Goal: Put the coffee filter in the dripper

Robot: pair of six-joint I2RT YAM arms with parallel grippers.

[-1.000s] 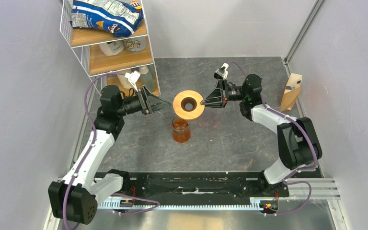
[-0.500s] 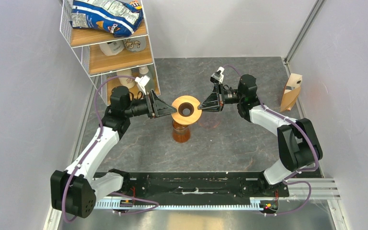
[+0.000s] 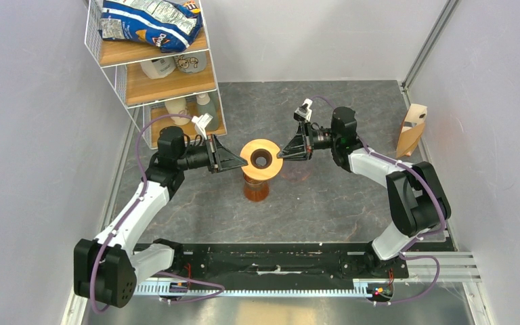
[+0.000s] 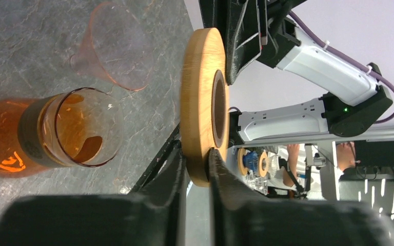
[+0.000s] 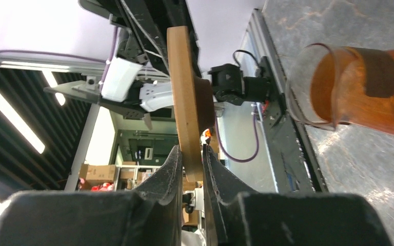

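**Two grippers pinch one wooden ring over an amber glass vessel**

Both arms meet at the middle of the dark stone table [image 3: 352, 203], holding the dripper [image 3: 262, 147] level in the air between them. The left gripper [image 3: 242, 162] has its jaws pinched on the ring's left rim. The right gripper [image 3: 281, 152] has its jaws pinched on the opposite rim. Each wrist view shows black fingers clamped on either face of the pale wood. The amber glass vessel [image 3: 256, 189] stands upright just beneath the dripper, with a gap between its mouth and the ring. A clear orange-tinted glass cone [image 4: 115, 46] stands upright beside the vessel. The coffee filter [image 3: 405, 141], tan-brown paper, sits at the pale wooden stand [image 3: 418, 112] by the right wall, well apart from the dripper. A wire shelf rack [image 3: 118, 74] stands at the far left corner.
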